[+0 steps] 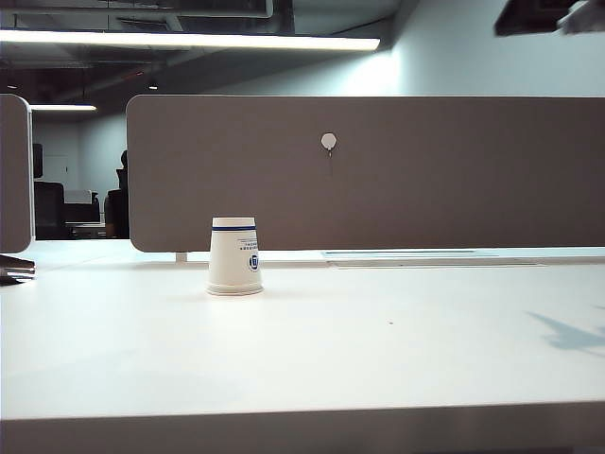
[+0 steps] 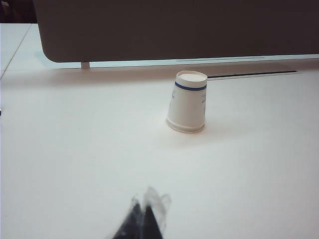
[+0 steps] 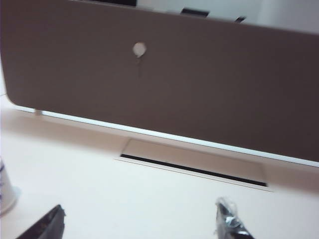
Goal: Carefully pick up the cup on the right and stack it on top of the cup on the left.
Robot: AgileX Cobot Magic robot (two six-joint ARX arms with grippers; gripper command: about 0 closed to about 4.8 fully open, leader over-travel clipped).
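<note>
Paper cup [image 1: 234,256], inverted on the table [image 1: 378,359], left of centre: light, crushable; grasp mid-wall gently. Right gripper [image 3: 142,224] open; left gripper [image 2: 142,219] closed, empty.

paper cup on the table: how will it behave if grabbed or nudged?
The paper cup looks thin-walled, so probably light and easily crushed. Upside down on its wide rim, it likely slides rather than tips. If knocked over, the tapered sides would probably roll in an arc.
</note>
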